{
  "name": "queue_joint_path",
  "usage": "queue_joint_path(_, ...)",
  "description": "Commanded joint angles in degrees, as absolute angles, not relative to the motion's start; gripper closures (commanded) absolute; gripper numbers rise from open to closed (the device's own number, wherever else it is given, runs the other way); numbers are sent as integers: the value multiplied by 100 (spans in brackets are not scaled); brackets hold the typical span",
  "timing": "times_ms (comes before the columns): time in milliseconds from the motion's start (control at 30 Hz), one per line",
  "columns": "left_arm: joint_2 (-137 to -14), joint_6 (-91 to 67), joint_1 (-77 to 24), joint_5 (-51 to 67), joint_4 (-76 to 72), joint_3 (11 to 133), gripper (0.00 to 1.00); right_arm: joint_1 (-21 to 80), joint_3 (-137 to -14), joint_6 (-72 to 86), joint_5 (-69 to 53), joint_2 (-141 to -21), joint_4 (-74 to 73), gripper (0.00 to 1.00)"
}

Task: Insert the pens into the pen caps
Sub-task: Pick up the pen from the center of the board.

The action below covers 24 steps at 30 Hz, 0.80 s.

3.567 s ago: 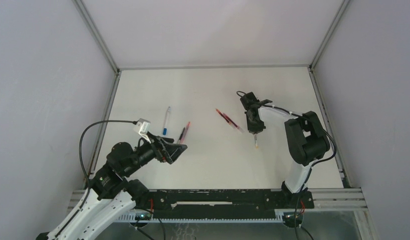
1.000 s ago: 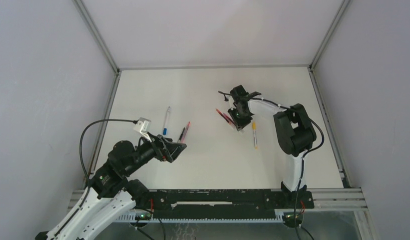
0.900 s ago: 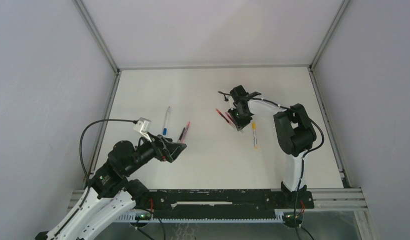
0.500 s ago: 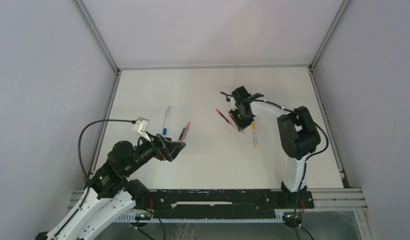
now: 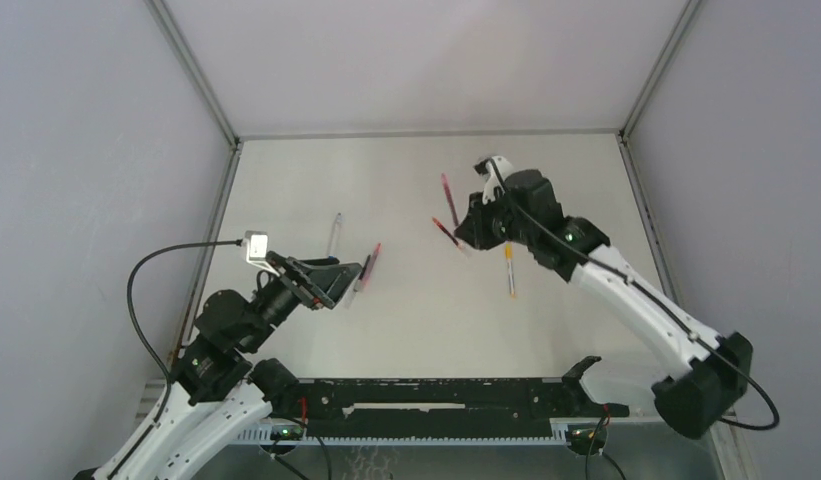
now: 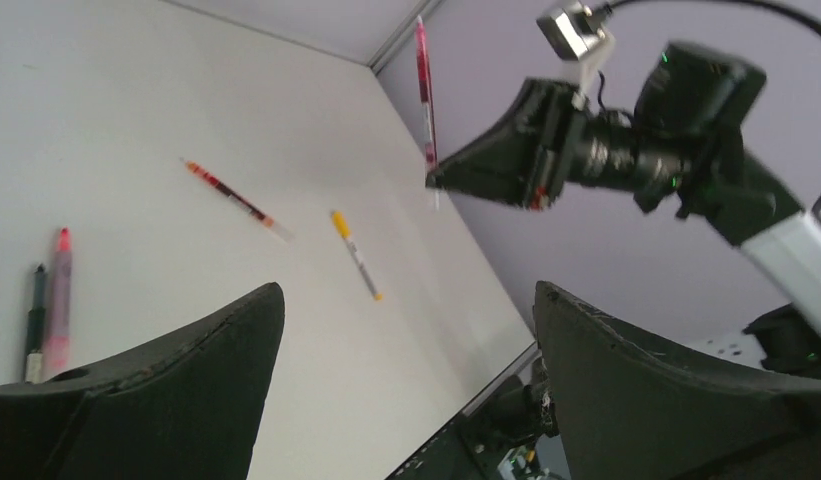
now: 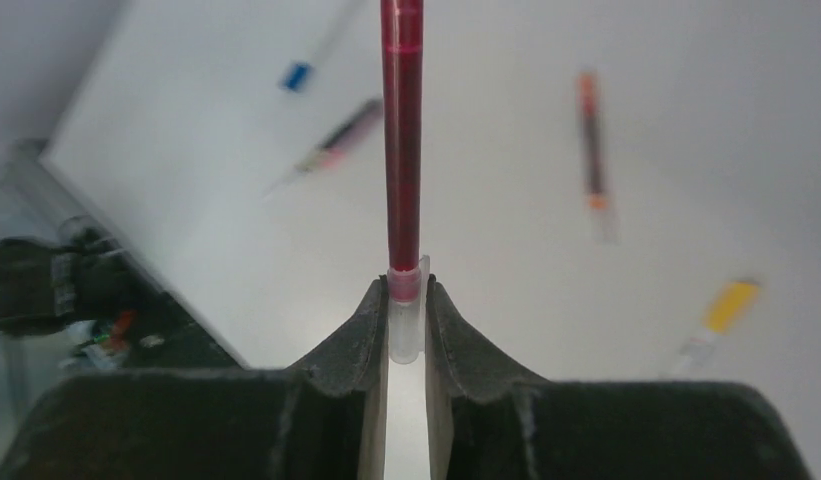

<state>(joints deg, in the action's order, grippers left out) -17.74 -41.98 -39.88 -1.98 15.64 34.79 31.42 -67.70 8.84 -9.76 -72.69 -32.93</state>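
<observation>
The white desk (image 5: 406,330) carries every pen but one. The right arm (image 5: 636,300) reaches from its base at the near right edge across to the middle of the desk. The left arm (image 5: 226,330) is raised at the near left.

The left gripper (image 6: 406,300) is released, its two fingers spread wide with nothing between them. It hangs above the near left part of the desk. The right gripper (image 7: 406,290) is clenched on a dark red pen (image 5: 448,192), pinching the clear end of its barrel. That pen stands roughly upright in the air, clear of the desk.

A red pen (image 5: 446,232) lies slantwise on the desk, just beside the right gripper in the top view. A yellow-orange pen (image 5: 508,268) lies near it, towards the near edge, apart from it. On the left half, a pink pen (image 6: 58,300) and a black pen (image 6: 35,310) lie side by side, almost touching, just beyond the left gripper. A blue pen (image 5: 334,232) lies a little further left of them, its length running towards the back wall.
</observation>
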Motion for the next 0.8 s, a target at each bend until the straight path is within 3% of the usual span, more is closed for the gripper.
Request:
queue_joint_path(0,-1957,-4455,-3976,-185,687,3919,2,4169,-6054,2602,-1407,-6304,-1733,100)
queue_joint_path(133,-2284,-4456,-3982,111,416,4110,5,5438,-5370,3533,-694,-5666,18,100)
queue_joint_path(367,-2488,-4519,-3995,473,-52,4189,11,6648,-5005,4149,522,-5523,1500,100)
queue_joint_path(567,-2782,-4588,-4044,1287,-453,4273,21,6803,-5077,4171,532,-5624,1892,100)
queue_joint_path(767,-2977,-4568,-4144,1774,-750,4333,22,6812,-5126,4267,152,-5754,1889,100)
